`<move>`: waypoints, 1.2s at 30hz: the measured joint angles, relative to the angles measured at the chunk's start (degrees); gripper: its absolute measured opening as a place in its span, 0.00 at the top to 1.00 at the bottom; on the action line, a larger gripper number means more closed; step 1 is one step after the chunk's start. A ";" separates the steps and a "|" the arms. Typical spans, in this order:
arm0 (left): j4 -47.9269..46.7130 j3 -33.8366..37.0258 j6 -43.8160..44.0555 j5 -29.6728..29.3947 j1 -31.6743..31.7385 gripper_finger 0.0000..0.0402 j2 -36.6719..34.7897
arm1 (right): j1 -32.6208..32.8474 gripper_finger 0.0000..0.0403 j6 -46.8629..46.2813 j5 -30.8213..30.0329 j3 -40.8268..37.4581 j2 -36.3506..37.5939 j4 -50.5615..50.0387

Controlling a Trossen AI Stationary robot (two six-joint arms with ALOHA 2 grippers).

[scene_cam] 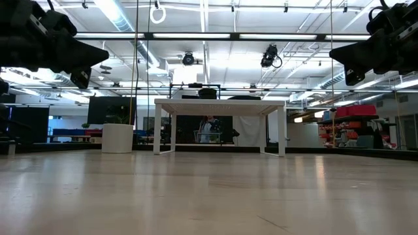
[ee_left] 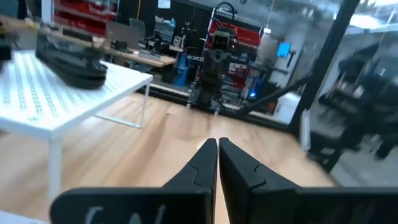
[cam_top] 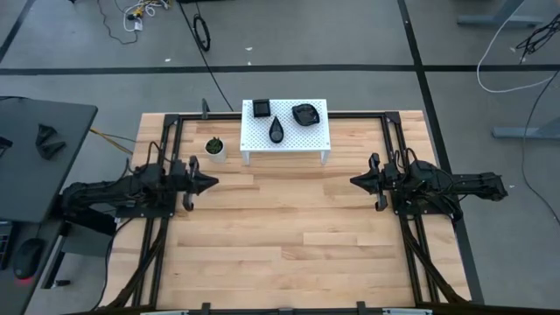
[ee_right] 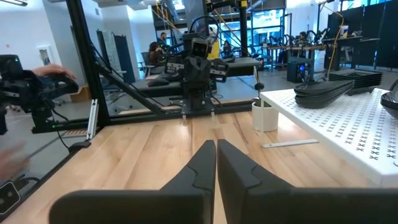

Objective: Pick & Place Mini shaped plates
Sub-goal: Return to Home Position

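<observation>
1. Your left claw (cam_top: 213, 183) hangs over the left side of the wooden table (cam_top: 289, 254), tip aimed straight across at the other claw. It's pressed together with nothing in it. In the left wrist view you can see its fingertips (ee_left: 208, 150) touching.
2. Your right claw (cam_top: 353, 182) mirrors it on the right side, pointing back at the left one. It's also pinched closed on nothing, and its fingertips (ee_right: 208, 149) meet in the right wrist view.
3. The mini shaped plates (cam_top: 276, 130) are all up on the white perforated stand (cam_top: 311, 137). The stand sits at the far edge of the table, beyond the gap between the two claws and well apart from both.
4. There are three dark piles on there:
   - The square stack (cam_top: 262, 108) is in the far corner on the left claw's side.
   - The teardrop stack sits about in the middle.
   - The leaf-shaped stack (cam_top: 304, 114) is toward the right claw's side.
5. The little white pot (cam_top: 214, 147) with the green plant stands on the table just beside the stand's corner. It's the nearest thing to your left claw, but not touching it.
6. In the low view both claws float up high, left claw (scene_cam: 98, 55) and right claw (scene_cam: 339, 60), well above the tabletop. The stand shows between and below them.
</observation>
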State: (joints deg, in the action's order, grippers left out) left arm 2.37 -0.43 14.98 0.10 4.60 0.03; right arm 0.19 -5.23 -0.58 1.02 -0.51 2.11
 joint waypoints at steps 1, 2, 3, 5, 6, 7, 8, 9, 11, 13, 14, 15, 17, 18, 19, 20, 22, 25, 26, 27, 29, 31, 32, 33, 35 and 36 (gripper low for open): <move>0.39 0.00 2.01 0.07 0.00 0.95 0.02 | 0.00 0.95 0.00 0.00 0.00 0.00 0.01; 1.03 0.00 3.57 0.09 0.00 0.95 0.02 | 0.00 0.95 0.00 0.00 0.00 0.00 0.00; 1.66 0.00 4.70 0.09 0.00 0.95 0.02 | 0.00 0.95 0.00 0.00 0.00 0.00 0.00; 1.83 0.00 5.83 0.06 0.00 0.95 0.20 | 0.00 0.95 0.00 0.00 0.00 0.00 0.00; 1.81 0.00 5.88 0.07 0.00 0.95 0.34 | 0.00 0.95 -0.01 -0.01 0.00 0.00 0.00; 1.78 0.00 5.87 0.07 0.00 0.95 0.35 | 0.00 0.95 0.00 0.00 0.00 0.00 0.00; 1.96 0.00 5.73 0.07 0.00 0.95 0.33 | 0.00 0.95 0.00 0.00 0.00 0.00 0.00; 2.01 0.00 5.38 0.07 0.00 0.95 0.31 | 0.00 0.95 0.00 0.00 0.00 0.00 0.02; 2.07 0.00 5.19 0.07 0.00 0.95 0.31 | 0.00 0.95 0.00 -0.01 0.00 0.00 0.00; 2.14 0.00 5.41 0.04 0.00 0.95 0.31 | 0.00 0.95 0.00 0.00 -0.01 0.00 0.00; 2.14 0.00 5.38 0.04 0.00 0.95 0.31 | 0.02 0.95 0.00 0.00 0.00 0.00 0.00; 2.16 0.00 5.40 0.04 0.00 0.95 0.31 | 0.00 0.95 0.01 0.00 -0.02 0.00 0.00; 2.29 0.00 5.40 0.04 0.00 0.95 0.31 | 0.00 0.95 2.23 -0.06 -0.02 0.00 0.00; 2.29 0.00 5.38 0.04 0.00 0.95 0.31 | 0.00 0.95 4.08 -0.01 -0.02 0.00 0.00; 2.29 0.00 5.39 0.02 0.00 0.95 0.31 | 0.00 0.95 5.61 -0.04 -0.01 0.00 0.00; 2.32 0.00 5.40 0.02 0.00 0.95 0.31 | 0.02 0.95 6.54 -0.02 -0.02 0.00 0.00; 2.36 0.00 5.38 0.00 0.00 0.95 0.31 | 0.00 0.95 7.30 -0.02 -0.02 0.00 0.00; 2.36 0.00 5.39 0.00 0.00 0.95 0.31 | 0.02 0.95 7.19 -0.02 -0.02 0.00 0.00; 2.37 0.00 5.36 -0.02 0.00 0.95 0.31 | 0.02 0.95 7.21 -0.02 -0.02 0.00 0.00; 2.39 0.00 5.39 -0.02 0.00 0.95 0.31 | 0.01 0.95 7.25 -0.02 -0.02 0.00 0.00; 2.38 0.00 5.38 -0.02 0.00 0.95 0.31 | 0.01 0.95 7.26 -0.02 -0.02 0.00 0.00; 2.40 0.00 5.38 -0.03 0.00 0.95 0.31 | 0.00 0.95 7.26 -0.02 -0.02 0.00 0.00; 2.40 0.00 5.40 -0.02 0.00 0.95 0.31 | 0.01 0.95 7.26 -0.02 -0.02 0.00 0.00; 2.41 0.00 5.38 -0.04 0.00 0.95 0.31 | 0.02 0.95 7.26 -0.02 -0.02 0.00 0.00; 2.41 0.00 5.38 -0.04 0.00 0.95 0.31 | 0.01 0.95 7.26 -0.02 -0.02 0.00 0.00; 2.42 0.00 5.39 -0.04 0.00 0.95 0.31 | 0.01 0.95 7.26 -0.02 -0.02 0.00 0.00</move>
State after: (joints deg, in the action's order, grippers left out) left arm 4.80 -0.43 20.37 0.05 4.60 0.34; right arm 0.19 2.02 -0.60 0.99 -0.51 2.11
